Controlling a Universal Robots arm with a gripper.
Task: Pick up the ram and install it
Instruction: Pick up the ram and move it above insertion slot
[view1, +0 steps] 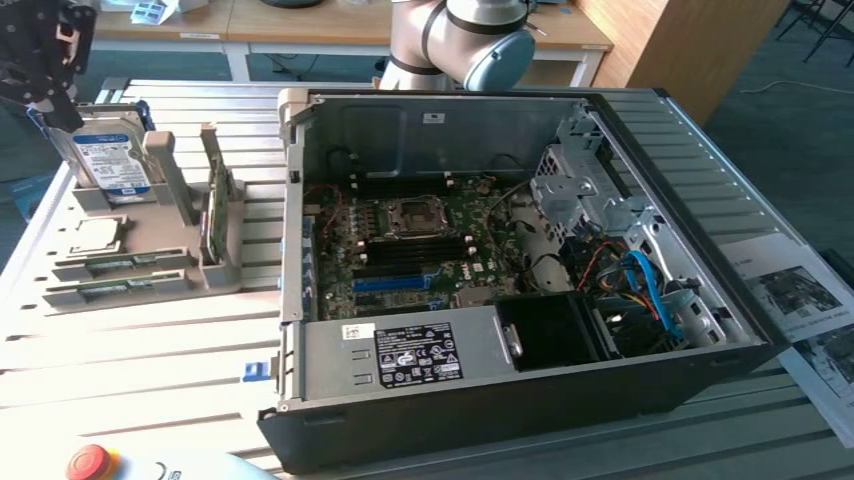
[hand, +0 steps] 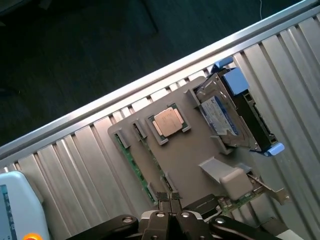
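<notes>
Jaws closed and empty above the parts holder

Exterior view: the jaws hang at the upper left, over a grey holder (view1: 214, 272) on the worktop (view1: 134, 350) beside the open computer case (view1: 534, 380). Wrist view: the jaws are pressed together on nothing, and the ram (hand: 131, 161), seemingly on edge, sits in the holder's outer slot.

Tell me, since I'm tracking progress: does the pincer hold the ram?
No, the pincer is shut on nothing, and the ram sits in the gray holder.
</notes>
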